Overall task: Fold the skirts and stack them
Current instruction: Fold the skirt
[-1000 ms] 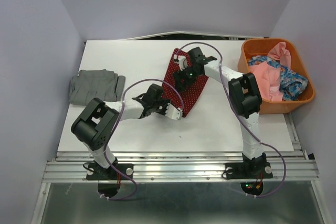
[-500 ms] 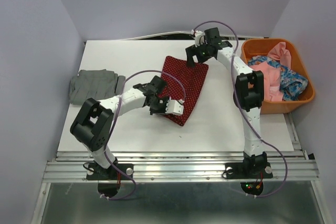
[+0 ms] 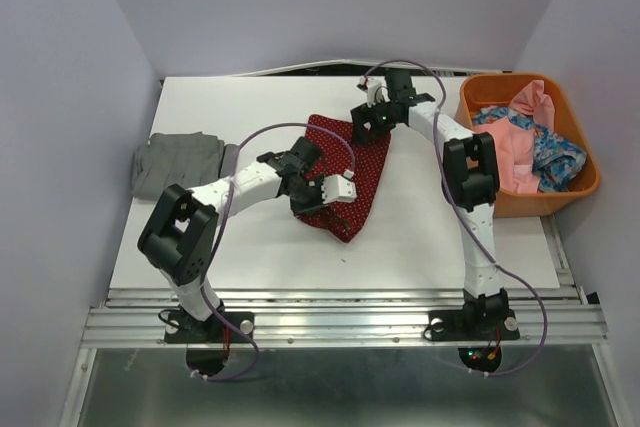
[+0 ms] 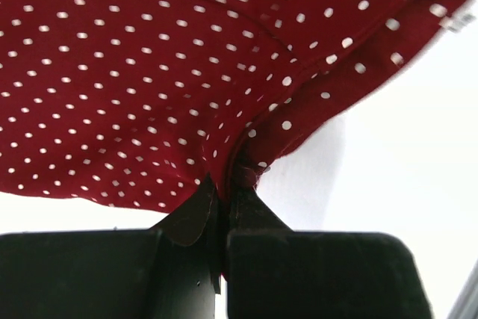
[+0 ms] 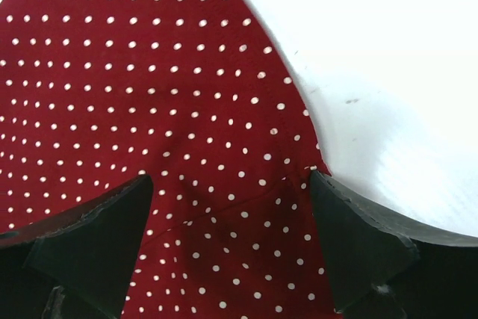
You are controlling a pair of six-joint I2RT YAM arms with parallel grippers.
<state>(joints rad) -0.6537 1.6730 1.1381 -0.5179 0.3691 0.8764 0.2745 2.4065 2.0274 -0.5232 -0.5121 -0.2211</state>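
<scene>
Red dotted skirt (image 3: 368,165) lies mid-table (image 3: 440,237), with the grey skirt (image 3: 180,162) off to the left and a basket (image 3: 540,207) holding the blue flowered skirt (image 3: 557,154) on the right. Left gripper (image 4: 222,188) is pinching its near edge. Right gripper (image 5: 228,207) is spread wide over the far corner, and it's dropped lower than half a second ago.

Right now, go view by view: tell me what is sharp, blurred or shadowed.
Top external: evenly lit, sharp, only soft shadows on the table. Left wrist: dots on the red skirt crisp mid-frame, smeared at upper right; the left pincer nearly black. Right wrist: skirt sharp, table bright, a grey shadow beside the right pincer.
</scene>
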